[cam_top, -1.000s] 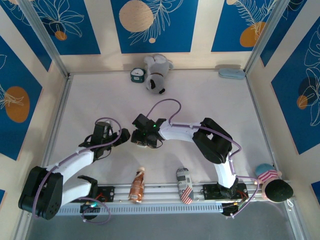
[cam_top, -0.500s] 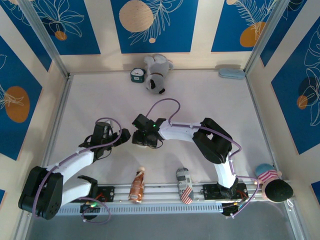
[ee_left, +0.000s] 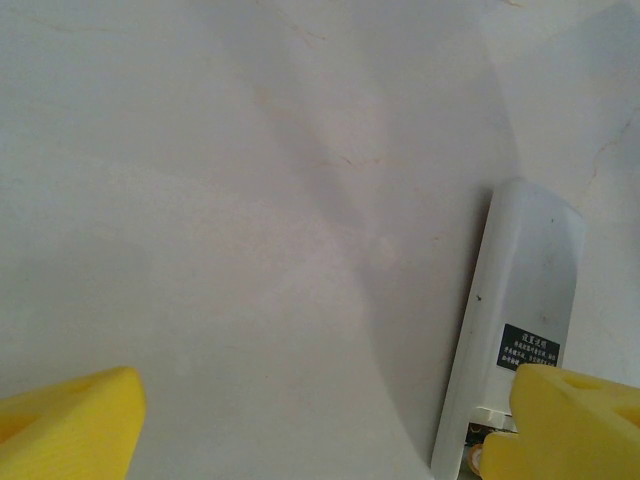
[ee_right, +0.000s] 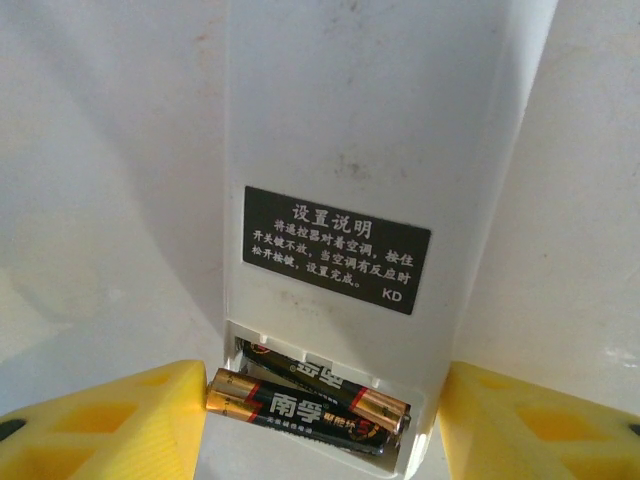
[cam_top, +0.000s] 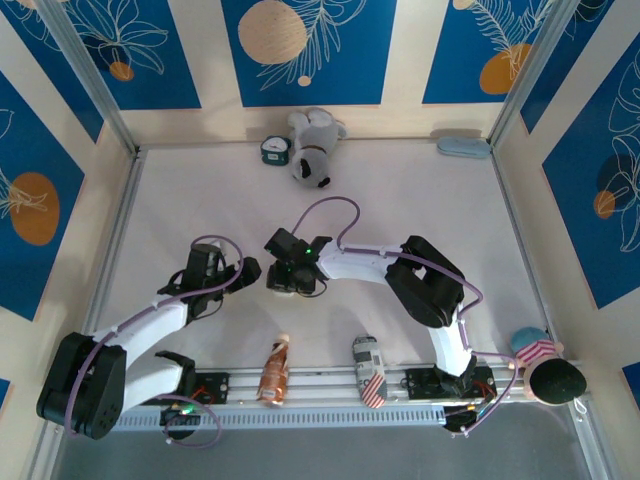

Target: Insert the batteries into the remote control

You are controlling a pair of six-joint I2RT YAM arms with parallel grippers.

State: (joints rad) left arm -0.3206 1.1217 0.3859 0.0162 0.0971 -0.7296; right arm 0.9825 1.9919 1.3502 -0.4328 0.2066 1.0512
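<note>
The remote control (ee_right: 370, 130) is laid face down on the white table (ee_left: 200, 200), its black label (ee_right: 337, 250) uppermost and its battery compartment (ee_right: 320, 385) uncovered at the 6 o'clock end in the right wrist view. Two batteries are seen in that compartment. One battery (ee_right: 300, 367) is set deep against the far wall. The other battery (ee_right: 305, 405) is laid across the front at a slight slant, its 9 o'clock end apparently riding over the compartment's edge.

The right gripper (ee_right: 325, 420) is partly open, its yellow fingers (ee_right: 110, 420) placed either side of the remote's open end, and nothing is gripped. The left gripper (ee_left: 320, 420) is spread wide and empty, with the remote just beside its 3 o'clock finger.

Loading is judged nearly complete. The front battery has yet to be pressed flat, and the compartment remains to be closed.
</note>
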